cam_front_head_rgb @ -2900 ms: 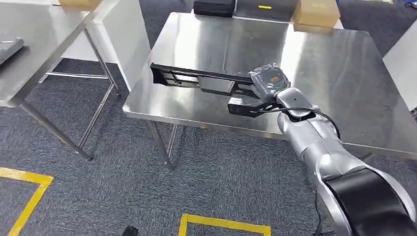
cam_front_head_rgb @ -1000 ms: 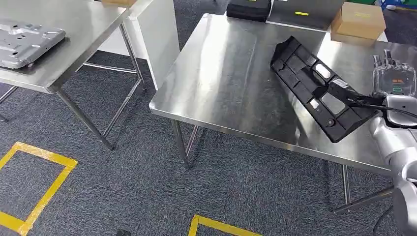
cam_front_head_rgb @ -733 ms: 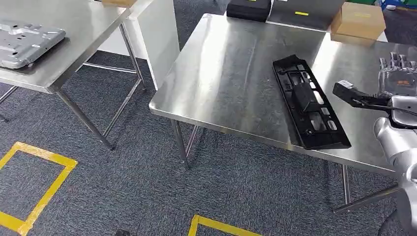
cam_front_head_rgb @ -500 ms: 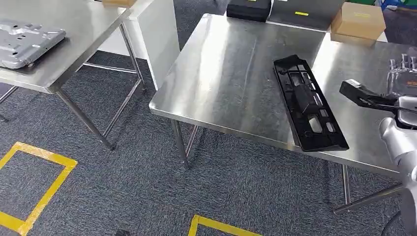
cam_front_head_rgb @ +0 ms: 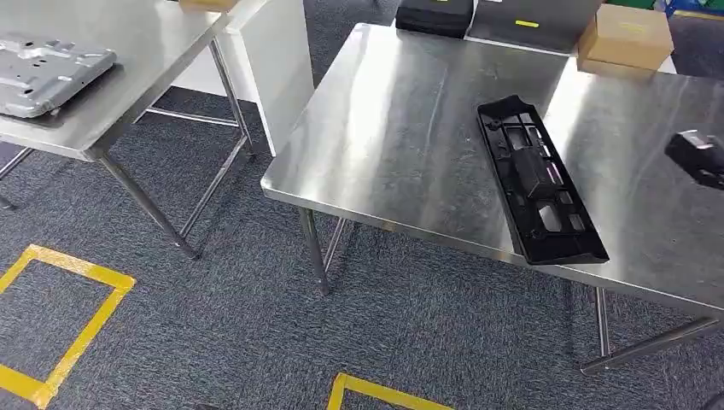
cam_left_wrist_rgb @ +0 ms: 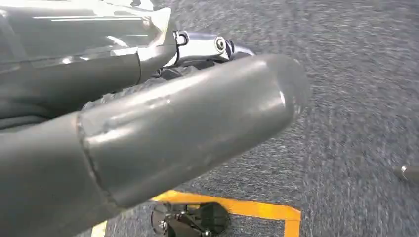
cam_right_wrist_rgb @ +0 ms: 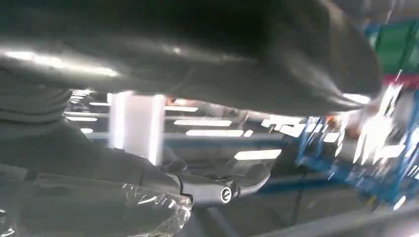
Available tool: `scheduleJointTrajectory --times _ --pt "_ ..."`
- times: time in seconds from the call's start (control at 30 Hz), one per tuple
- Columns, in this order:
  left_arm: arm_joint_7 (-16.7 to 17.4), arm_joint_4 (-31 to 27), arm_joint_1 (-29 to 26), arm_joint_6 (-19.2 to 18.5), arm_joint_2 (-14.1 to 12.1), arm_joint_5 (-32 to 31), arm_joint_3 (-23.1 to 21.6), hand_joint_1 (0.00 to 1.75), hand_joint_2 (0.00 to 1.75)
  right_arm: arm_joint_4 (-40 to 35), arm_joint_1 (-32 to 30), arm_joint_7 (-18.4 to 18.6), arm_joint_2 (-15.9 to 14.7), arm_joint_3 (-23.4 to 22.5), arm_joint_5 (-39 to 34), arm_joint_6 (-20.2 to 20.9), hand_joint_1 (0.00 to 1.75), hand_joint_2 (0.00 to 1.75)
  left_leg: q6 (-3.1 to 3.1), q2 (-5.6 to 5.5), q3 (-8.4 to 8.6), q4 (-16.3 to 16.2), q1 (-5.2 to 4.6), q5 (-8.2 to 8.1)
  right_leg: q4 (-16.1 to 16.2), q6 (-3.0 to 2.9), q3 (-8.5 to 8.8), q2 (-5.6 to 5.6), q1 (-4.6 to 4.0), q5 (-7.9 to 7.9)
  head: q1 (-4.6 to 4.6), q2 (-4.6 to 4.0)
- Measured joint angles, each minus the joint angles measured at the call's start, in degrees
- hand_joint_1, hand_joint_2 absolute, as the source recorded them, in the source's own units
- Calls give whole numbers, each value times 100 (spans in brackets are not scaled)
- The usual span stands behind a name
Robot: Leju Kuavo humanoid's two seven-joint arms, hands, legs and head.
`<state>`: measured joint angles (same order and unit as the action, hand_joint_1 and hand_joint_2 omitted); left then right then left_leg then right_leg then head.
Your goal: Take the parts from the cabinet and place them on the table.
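Observation:
A long black plastic part point(cam_front_head_rgb: 536, 184) with several cut-outs lies flat on the steel table point(cam_front_head_rgb: 401, 111), one end close to the front edge. Nothing touches it. At the right edge of the head view, a dark piece of my right wrist point(cam_front_head_rgb: 698, 158) hovers over the table, well apart from the part. The blurred right wrist view has my right hand point(cam_right_wrist_rgb: 163, 64) with thumb and fingers apart and nothing between them. My left hand point(cam_left_wrist_rgb: 173, 123) hangs over the carpet floor, holding nothing.
A second steel table point(cam_front_head_rgb: 137, 43) at the left carries a grey metal plate point(cam_front_head_rgb: 47, 60). A cardboard box point(cam_front_head_rgb: 630, 30) and a black case point(cam_front_head_rgb: 435, 15) sit at the main table's far edge. A white cabinet side point(cam_front_head_rgb: 277, 60) stands between the tables. Yellow tape point(cam_front_head_rgb: 77, 333) marks the floor.
My right hand let go of the black part, which dropped from tilted to flat on the table. The right arm then pulled away to the right, almost out of the head view.

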<state>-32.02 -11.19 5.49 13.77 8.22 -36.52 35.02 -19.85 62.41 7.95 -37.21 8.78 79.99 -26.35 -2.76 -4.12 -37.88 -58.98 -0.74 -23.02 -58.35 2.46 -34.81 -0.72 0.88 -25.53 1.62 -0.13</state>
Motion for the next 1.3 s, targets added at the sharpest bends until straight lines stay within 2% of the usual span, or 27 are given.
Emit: scheduleJointTrajectory --times 0.1,0.17,0.27,0.3,0.33,0.43,0.53,0.67,0.73,0.83,0.93,1.0,1.03,1.1,1.27,1.3 --pt "24 0 -65 28 65 63 109 0 0 -96 -527 -211 -471 -397 -488 -642 0 0 -14 -13 1 -3 1 -11 5 20 13 15 1 -14 0 0" --pt "68 2 -97 63 103 68 162 0 0 -182 -1107 -273 -699 -737 -903 -1104 0 0 -24 -15 -1 -3 1 -18 9 20 22 19 -1 -15 -2 0" --pt "155 4 -130 76 170 48 210 0 0 -516 -2279 -218 -867 -1412 -1158 -1186 0 0 -41 -26 0 -3 1 -29 11 39 42 31 -19 -26 -2 0" --pt "184 7 -146 79 197 41 221 0 0 -731 -2717 -192 -858 -1760 -1156 -1186 0 0 -50 -32 -1 -4 -1 -36 11 39 45 32 -23 -26 -13 0" --pt "219 7 -152 85 216 35 225 0 0 -923 -3140 -207 -792 -2086 -1092 -1188 0 0 -51 -40 -8 -2 -8 -37 11 39 46 30 -21 -26 15 0" --pt "273 7 -152 118 262 22 251 0 0 -1728 -4250 -488 -340 -3269 -703 -1188 0 0 -54 -39 -6 -1 -3 -39 12 38 47 31 -27 -29 7 0" --pt "284 9 -151 144 304 22 273 0 0 -2427 -4924 -1043 402 -4502 -335 -1188 0 0 -51 -38 5 0 1 -39 12 35 44 33 -28 -31 2 0" --pt "282 7 -155 160 323 50 339 0 0 -3391 -5432 -1425 1492 -5661 60 -1188 0 0 -39 -31 15 -1 15 -41 12 33 43 30 -28 -39 2 0" --pt "282 7 -153 162 326 50 360 0 0 -3668 -5593 -1442 1839 -6000 86 -1188 0 0 -36 -30 18 0 12 -39 11 33 41 29 -21 -39 4 0" --pt "282 7 -152 175 326 55 374 0 0 -3974 -5711 -1460 2204 -6325 119 -1188 0 0 -33 -8 23 0 13 -40 11 32 43 15 -22 -39 0 0" --pt "317 7 -150 140 334 40 424 0 0 -4083 -5739 -1821 2708 -6597 91 -1140 0 0 -17 24 41 0 15 -52 12 22 43 -15 -21 -39 0 0" --pt "356 9 -145 131 341 -72 450 0 0 -3941 -5743 -2163 3020 -6801 -136 -1173 0 0 -17 26 46 0 7 -51 12 21 37 -16 -15 -40 16 0" --pt "419 9 -145 125 341 -137 450 0 0 -3781 -5723 -2205 3199 -6932 -244 -1182 0 0 -11 27 56 0 18 -56 12 11 0 -16 -15 -47 -7 0" --pt "570 9 -146 57 343 -266 450 0 0 -3067 -5683 -2125 3427 -7253 -229 -1182 0 0 16 25 90 0 31 -84 26 -13 35 -16 -28 -66 -9 0" --pt "599 9 -145 41 343 -291 448 0 0 -2933 -5688 -2098 3461 -7303 -205 -1184 0 0 12 25 94 0 31 -87 26 -16 40 -16 -29 -70 -7 0" --pt "676 9 -144 4 343 -352 446 0 0 -2632 -5699 -2034 3540 -7405 -165 -1182 0 0 13 24 99 0 31 -88 26 -18 48 -16 -29 -73 0 0"
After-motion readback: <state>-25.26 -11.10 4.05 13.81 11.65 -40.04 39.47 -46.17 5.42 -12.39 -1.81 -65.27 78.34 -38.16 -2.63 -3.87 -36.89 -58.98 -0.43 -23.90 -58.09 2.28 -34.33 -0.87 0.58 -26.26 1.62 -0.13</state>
